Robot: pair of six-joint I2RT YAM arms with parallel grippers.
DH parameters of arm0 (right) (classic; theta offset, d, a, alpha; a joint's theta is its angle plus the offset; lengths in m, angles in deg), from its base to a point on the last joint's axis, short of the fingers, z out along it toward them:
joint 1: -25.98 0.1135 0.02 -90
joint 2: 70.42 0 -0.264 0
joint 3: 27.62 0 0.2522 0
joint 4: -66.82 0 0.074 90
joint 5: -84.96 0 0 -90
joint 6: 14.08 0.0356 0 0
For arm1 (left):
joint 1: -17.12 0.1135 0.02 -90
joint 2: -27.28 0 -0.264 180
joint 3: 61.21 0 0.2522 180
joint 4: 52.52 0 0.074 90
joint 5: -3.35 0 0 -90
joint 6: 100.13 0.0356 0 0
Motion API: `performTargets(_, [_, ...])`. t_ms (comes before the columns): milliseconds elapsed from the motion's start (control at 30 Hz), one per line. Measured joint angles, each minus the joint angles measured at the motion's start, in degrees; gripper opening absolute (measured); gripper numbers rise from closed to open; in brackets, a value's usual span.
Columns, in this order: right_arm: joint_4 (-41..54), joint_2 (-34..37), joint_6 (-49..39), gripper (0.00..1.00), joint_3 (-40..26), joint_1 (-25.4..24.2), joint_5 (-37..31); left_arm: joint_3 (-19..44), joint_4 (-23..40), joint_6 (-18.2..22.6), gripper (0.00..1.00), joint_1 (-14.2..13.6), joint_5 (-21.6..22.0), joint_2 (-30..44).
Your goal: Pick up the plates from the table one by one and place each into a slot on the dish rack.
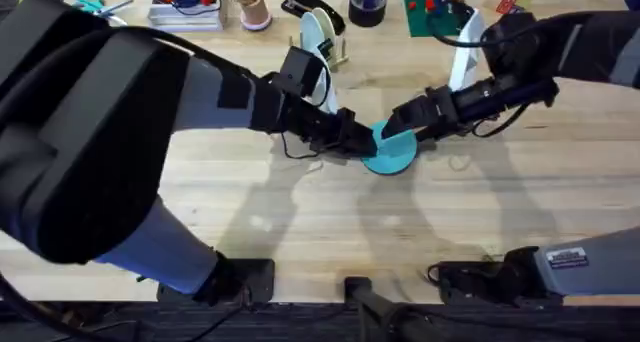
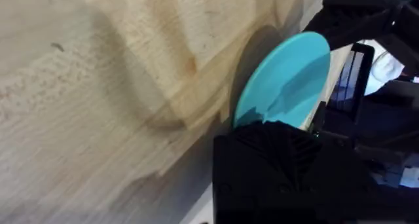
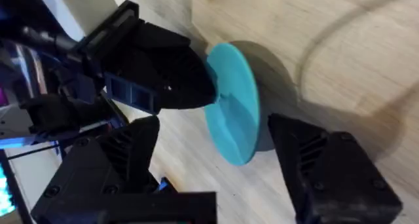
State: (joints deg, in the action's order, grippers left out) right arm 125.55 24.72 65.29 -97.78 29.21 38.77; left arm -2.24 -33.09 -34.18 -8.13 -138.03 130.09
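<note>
Left pincer: clamped on turquoise plate rim.
Right pincer: spread wide, straddling plate, empty.
Risk: handover slip drops plate onto counter.

This looks like a robotics lab bench, not a home kitchen. Two black robot arms are bolted at the near edge of a large pale butcher-block wooden table, with cables trailing at their bases. Along the far edge sits a staged jumble: a clear plastic tray of coloured items, a pink cup, a black stapler, a black pen holder, a green board, and a small pale wooden dish rack.
</note>
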Motion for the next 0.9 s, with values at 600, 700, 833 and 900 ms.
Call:
performTargets(600, [-0.5,3.86,0.87,0.127,-0.21,0.47,-1.01,0.0,0.11,0.0,0.043,0.14,-0.45,0.0])
performTargets(700, [-0.13,3.86,1.29,0.039,-0.29,0.07,-0.03,0.0,0.26,0.0,0.042,0.44,-1.07,0.0])
performTargets(833, [-0.13,3.86,1.5,0.034,-0.36,0.07,0.14,0.0,0.28,0.0,0.042,0.48,-1.14,0.0])
performTargets(900, [-0.09,3.86,1.66,0.031,-0.36,0.07,0.16,0.0,0.28,0.0,0.041,0.48,-1.14,0.0])
